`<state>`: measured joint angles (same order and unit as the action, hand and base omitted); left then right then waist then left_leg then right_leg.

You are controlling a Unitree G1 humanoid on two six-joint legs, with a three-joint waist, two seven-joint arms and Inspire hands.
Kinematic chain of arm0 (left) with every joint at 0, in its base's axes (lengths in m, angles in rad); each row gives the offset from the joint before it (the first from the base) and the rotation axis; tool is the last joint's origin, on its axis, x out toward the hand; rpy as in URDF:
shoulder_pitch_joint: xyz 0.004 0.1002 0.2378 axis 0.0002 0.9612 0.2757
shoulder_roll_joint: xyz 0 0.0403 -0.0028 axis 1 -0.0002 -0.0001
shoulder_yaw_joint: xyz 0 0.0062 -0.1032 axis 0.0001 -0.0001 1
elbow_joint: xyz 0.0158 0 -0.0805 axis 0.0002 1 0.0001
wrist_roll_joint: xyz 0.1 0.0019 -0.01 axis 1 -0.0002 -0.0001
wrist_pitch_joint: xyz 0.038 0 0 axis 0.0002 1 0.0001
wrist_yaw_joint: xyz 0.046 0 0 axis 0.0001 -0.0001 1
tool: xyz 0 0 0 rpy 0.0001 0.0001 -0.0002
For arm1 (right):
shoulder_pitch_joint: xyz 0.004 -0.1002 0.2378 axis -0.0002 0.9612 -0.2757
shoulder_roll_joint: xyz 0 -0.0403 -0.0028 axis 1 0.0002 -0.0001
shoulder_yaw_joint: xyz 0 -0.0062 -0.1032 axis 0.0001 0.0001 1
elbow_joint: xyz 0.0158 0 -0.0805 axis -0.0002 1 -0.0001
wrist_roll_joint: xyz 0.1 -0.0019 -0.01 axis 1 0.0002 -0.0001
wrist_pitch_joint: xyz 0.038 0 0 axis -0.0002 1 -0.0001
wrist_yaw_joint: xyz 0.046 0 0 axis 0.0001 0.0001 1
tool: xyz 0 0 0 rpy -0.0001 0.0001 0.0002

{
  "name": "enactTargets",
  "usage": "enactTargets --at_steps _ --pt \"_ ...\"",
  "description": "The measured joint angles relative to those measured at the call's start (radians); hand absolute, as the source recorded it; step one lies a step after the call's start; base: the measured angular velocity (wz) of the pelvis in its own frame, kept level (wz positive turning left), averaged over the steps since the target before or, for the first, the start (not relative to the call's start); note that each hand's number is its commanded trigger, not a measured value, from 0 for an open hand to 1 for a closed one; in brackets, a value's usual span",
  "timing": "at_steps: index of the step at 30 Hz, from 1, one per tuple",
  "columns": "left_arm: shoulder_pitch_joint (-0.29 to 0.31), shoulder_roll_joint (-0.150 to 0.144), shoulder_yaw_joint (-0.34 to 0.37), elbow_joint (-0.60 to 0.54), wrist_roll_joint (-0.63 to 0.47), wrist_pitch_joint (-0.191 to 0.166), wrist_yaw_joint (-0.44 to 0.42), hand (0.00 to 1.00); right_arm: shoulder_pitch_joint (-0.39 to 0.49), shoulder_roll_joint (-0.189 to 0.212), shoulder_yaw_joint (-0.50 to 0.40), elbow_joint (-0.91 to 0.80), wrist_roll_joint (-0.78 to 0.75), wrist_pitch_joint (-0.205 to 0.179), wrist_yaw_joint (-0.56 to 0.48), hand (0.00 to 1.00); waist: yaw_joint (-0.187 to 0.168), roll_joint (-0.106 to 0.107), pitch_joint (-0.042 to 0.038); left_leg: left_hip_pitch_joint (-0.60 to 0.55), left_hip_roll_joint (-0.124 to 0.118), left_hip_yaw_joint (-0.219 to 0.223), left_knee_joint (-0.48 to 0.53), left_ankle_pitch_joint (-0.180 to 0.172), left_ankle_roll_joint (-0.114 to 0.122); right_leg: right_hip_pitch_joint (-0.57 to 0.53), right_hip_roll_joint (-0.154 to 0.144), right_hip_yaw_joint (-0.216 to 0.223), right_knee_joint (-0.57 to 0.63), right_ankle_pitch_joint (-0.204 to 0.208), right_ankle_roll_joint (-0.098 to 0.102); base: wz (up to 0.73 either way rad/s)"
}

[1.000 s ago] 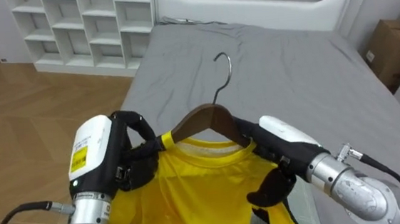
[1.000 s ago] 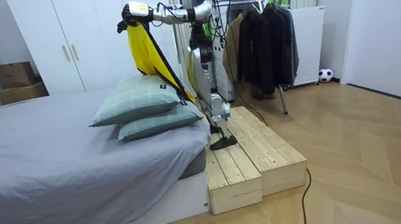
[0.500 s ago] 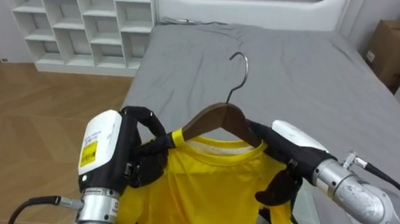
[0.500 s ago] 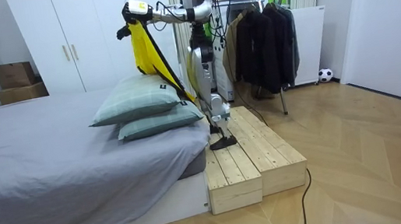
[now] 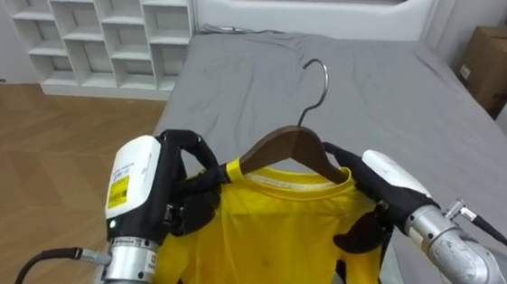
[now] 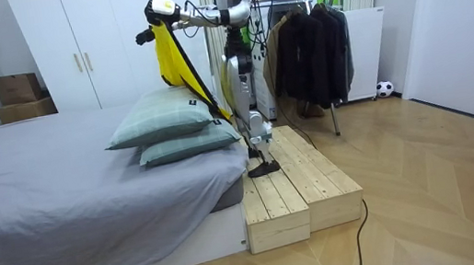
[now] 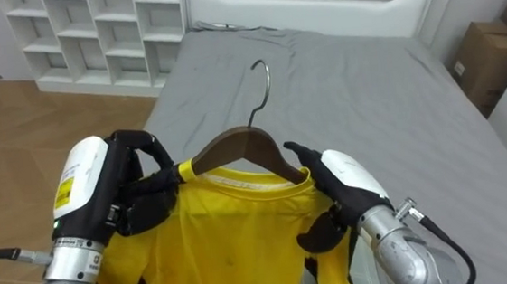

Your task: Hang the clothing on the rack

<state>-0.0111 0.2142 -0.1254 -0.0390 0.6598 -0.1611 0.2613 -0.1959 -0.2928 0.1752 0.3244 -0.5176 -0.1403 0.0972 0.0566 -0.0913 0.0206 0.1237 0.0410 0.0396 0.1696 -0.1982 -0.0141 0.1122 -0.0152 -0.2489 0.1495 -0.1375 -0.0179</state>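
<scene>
So compared to a second ago, the wooden hanger (image 5: 281, 147) sits a bit higher and further right in the eye views. Its metal hook (image 5: 318, 81) now pokes up over the middle of the grey bed (image 5: 414, 111) instead of nearer the bed's left edge. The room view backs that up: the left arm is lifted a touch more. The robot itself hasn't budged from the wooden platform (image 6: 305, 183) beside the bed, right by the two pillows (image 6: 166, 124).

Grip looks the same as before. The left hand (image 5: 183, 191) is curled round the hanger's left end, where the shirt's shoulder wraps over it. The right hand (image 5: 377, 185) sits open around the right arm of the hanger, fingers lying along the top and thumb tucked under against the cloth.

The yellow shirt (image 5: 262, 246) is on the hanger, held up in the air in front of the robot, above the bed's near edge. It's bright yellow with a round neck and a paler band inside the collar, and it drapes down between the two forearms with some dark trim at the sides. From the room view it hangs as a long narrow strip reaching down towards the pillows.

Background: a white shelf unit (image 5: 100, 36), a cardboard box (image 5: 493, 55), and a clothes rack (image 6: 309, 48) of dark coats behind the robot.
</scene>
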Motion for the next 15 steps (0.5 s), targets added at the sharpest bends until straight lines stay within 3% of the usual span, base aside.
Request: enactTargets --at_steps 15 --pt "0.000 -0.001 -0.002 0.000 -0.002 -0.003 0.012 1.00 0.000 0.000 0.000 0.021 -0.001 -0.012 -0.053 0.00 0.000 0.010 -0.0056 0.008 0.000 0.000 0.000 0.000 0.000 0.008 0.000 0.000 0.000 0.000 0.000 0.00"
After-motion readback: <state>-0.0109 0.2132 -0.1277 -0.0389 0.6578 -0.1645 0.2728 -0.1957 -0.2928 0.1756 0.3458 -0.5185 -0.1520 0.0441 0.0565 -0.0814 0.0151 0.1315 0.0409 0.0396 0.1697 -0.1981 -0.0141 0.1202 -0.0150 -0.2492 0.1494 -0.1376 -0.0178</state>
